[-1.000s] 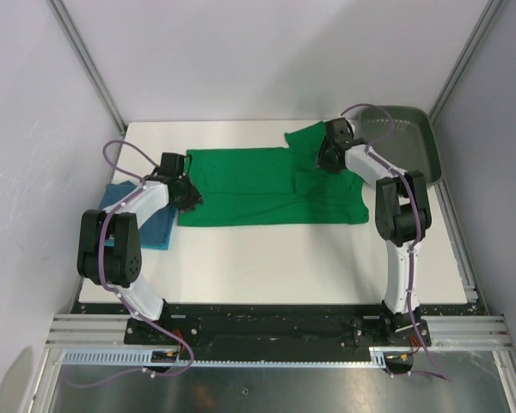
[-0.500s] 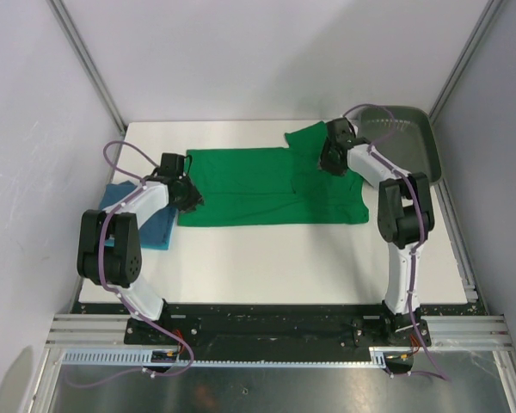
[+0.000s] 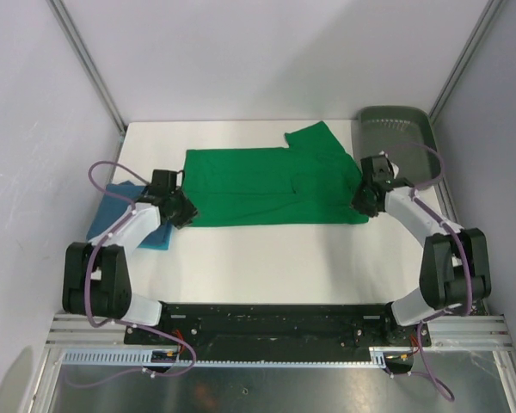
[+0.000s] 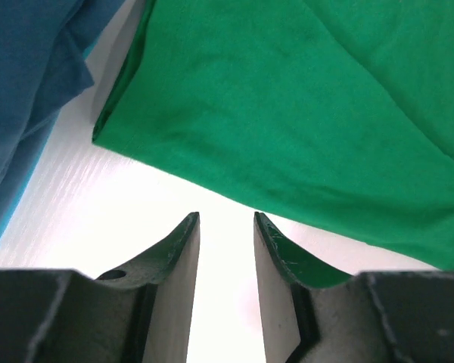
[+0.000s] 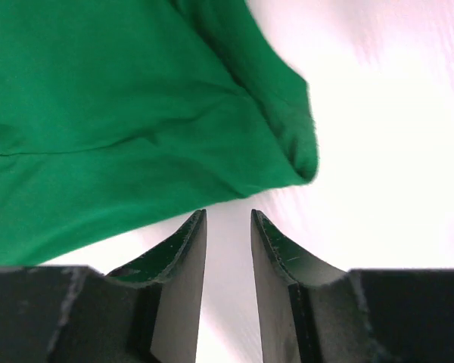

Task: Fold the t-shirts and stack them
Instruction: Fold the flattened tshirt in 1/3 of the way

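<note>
The green t-shirt (image 3: 267, 185) lies spread flat across the middle of the white table (image 3: 267, 258), one sleeve (image 3: 314, 139) sticking out at its far edge. The teal t-shirt (image 3: 112, 215) lies folded at the left, partly under my left arm. My left gripper (image 3: 182, 213) sits at the green shirt's near left corner. In the left wrist view it (image 4: 225, 219) is open over bare table, with the green hem (image 4: 287, 121) just ahead and teal cloth (image 4: 30, 91) to the left. My right gripper (image 3: 361, 206) is at the near right corner, open (image 5: 227, 214) just short of the green corner (image 5: 136, 98).
A dark grey-green tray (image 3: 396, 129) stands at the far right corner, behind my right arm. White walls close in the table on three sides. The arms' bases and a metal rail (image 3: 267, 331) run along the near edge.
My right arm has swung from the green shirt's far sleeve down to its near right corner, jaws slightly narrower. My left gripper has shifted a little nearer, to the near left corner.
</note>
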You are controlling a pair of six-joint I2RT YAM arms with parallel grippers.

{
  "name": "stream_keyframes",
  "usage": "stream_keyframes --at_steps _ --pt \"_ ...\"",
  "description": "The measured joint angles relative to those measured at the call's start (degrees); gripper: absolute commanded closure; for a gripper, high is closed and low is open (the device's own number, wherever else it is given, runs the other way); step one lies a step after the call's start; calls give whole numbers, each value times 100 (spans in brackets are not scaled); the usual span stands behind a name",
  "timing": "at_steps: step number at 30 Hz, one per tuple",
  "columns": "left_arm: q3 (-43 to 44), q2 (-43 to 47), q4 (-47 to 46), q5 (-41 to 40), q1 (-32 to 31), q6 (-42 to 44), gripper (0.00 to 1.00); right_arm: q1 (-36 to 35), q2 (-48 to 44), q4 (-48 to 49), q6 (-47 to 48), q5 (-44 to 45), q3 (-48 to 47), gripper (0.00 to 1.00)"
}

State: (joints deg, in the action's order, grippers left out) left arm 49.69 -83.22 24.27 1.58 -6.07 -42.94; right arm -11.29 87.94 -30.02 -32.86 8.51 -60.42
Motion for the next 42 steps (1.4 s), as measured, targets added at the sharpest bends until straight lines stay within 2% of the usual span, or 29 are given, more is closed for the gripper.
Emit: stream_keyframes --at_steps 6,10,19,34,36,42 --pt "-358 496 -13 -9 63 -111 61 455 -549 31 -66 -125 874 65" --pt "-514 619 -11 -4 63 -160 61 603 -566 181 -105 -197 1086 63" --pt "-632 708 -9 -7 63 -164 61 785 -308 824 -149 -396 1241 61" --pt "-758 728 -17 -9 96 -162 61 1040 184 1353 -166 -595 1270 61" --pt "-787 728 -15 -13 107 -162 60 1045 216 1401 -166 -597 1274 64" --pt "-1027 868 -17 -118 286 -166 59 1056 326 1539 -166 -590 1274 84"
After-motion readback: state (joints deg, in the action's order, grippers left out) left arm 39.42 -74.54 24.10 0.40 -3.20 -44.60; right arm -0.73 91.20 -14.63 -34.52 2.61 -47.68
